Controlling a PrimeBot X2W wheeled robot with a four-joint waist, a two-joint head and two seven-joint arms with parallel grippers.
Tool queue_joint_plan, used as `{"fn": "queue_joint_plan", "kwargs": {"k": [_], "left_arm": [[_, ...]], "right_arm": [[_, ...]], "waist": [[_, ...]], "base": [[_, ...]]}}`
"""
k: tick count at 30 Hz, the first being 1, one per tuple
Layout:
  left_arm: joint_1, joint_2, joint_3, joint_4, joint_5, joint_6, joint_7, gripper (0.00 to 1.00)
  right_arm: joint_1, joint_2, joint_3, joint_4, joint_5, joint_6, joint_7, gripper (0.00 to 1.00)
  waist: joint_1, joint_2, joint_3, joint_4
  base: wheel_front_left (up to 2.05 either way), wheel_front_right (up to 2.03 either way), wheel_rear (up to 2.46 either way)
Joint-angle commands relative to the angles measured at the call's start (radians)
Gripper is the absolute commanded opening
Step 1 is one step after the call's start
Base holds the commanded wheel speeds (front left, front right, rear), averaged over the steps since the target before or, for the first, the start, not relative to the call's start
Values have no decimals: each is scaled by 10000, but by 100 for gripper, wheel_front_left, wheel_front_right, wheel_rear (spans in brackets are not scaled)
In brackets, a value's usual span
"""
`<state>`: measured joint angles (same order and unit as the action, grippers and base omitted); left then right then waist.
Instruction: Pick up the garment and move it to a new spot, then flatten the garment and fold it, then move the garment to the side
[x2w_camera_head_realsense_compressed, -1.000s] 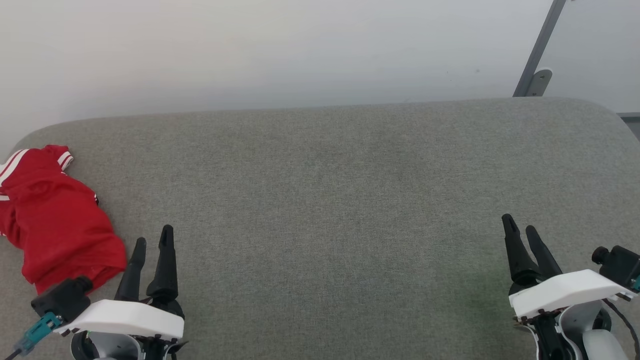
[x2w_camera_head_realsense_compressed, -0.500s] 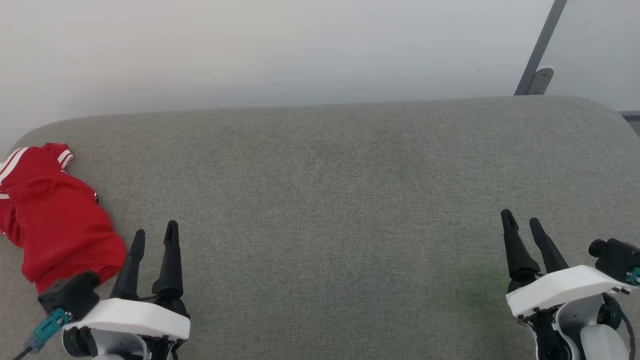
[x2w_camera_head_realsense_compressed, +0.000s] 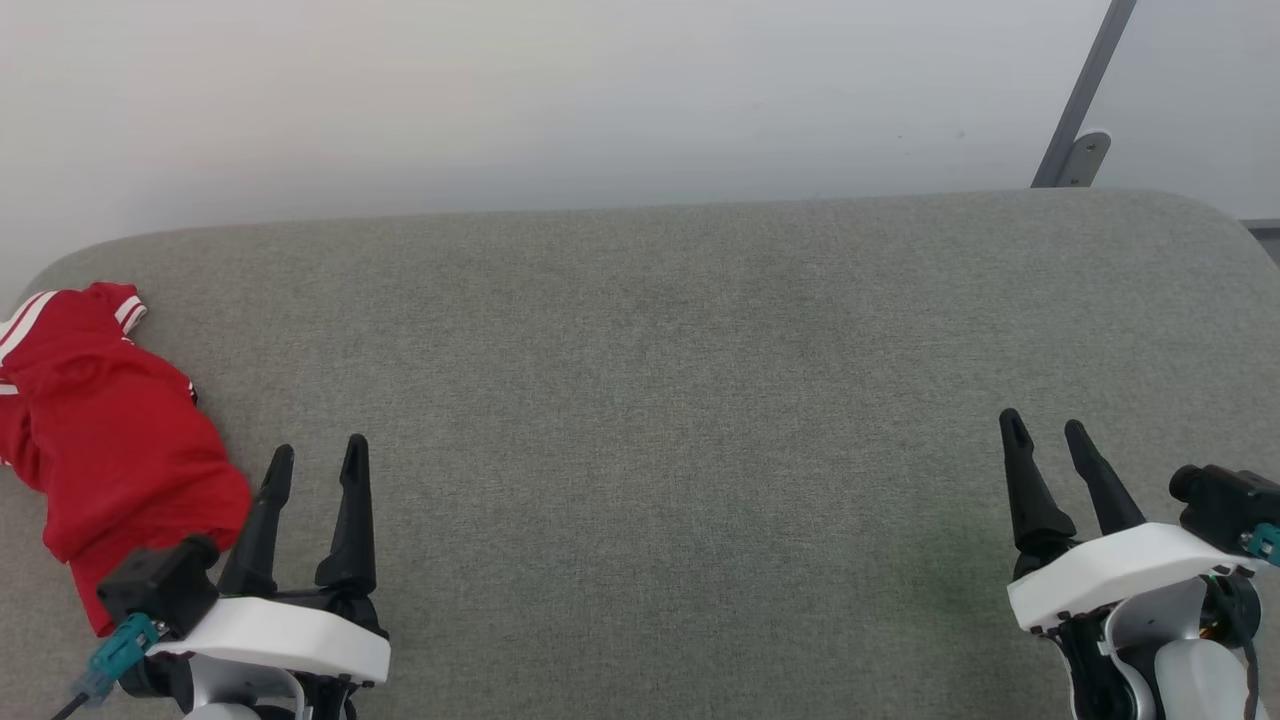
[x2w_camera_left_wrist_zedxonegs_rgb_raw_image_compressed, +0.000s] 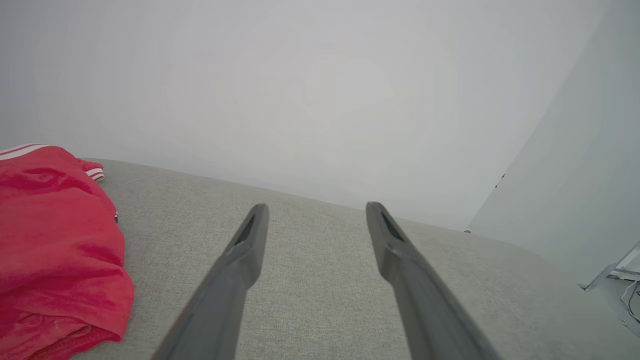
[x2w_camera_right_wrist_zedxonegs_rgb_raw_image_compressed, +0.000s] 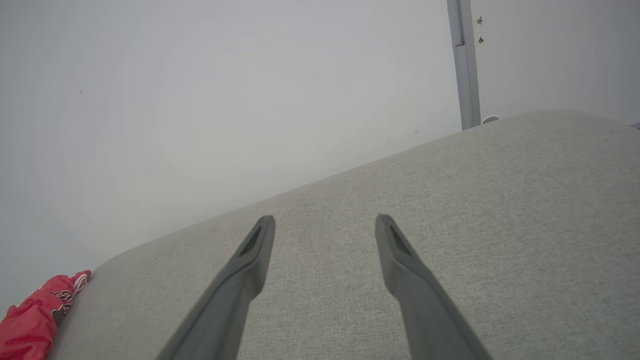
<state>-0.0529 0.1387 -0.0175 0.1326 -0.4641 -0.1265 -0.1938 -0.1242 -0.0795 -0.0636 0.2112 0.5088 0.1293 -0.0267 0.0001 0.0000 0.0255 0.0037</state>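
In the head view, the red jersey top (x2w_camera_head_realsense_compressed: 110, 450) lies crumpled at the far left edge of the grey fabric-covered surface (x2w_camera_head_realsense_compressed: 650, 400), with a white-striped cuff toward the wall. The left gripper (x2w_camera_head_realsense_compressed: 318, 448) hovers just beside its near right edge, fingers spread and empty. The right gripper (x2w_camera_head_realsense_compressed: 1043, 421) is well apart at the lower right, likewise spread with nothing between its fingers. In the left wrist view the jersey sits left of the parted fingers as a rumpled mound of folds. It looks light, soft and limp, so it should bunch and drape when lifted, and a raised fold or the hem nearest the gripper seems the best place to pinch. In the right wrist view a corner of it shows at the lower left, carrying black-and-white print too small to read. No brand or label is legible.
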Motion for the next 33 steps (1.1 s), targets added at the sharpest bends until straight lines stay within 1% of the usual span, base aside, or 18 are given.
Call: {"fn": "queue_joint_plan", "kwargs": {"k": [1, 17, 33], "left_arm": [[42, 93, -44, -114, 289, -40, -92, 100], [71, 252, -242, -315, 1426, -43, -416, 100], [111, 417, -387, -454, 2387, -49, -693, 100]], "right_arm": [[-166, 4, -5, -113, -227, 21, -71, 100], [-148, 50, 36, -339, -1532, 22, -118, 100], [-119, 76, 63, -544, -2593, 22, -161, 100]], "waist": [[-1, 0, 8, 4], [-1, 0, 75, 30], [-1, 0, 124, 34]], "base": [[0, 0, 0], [0, 0, 0], [0, 0, 0]]}}
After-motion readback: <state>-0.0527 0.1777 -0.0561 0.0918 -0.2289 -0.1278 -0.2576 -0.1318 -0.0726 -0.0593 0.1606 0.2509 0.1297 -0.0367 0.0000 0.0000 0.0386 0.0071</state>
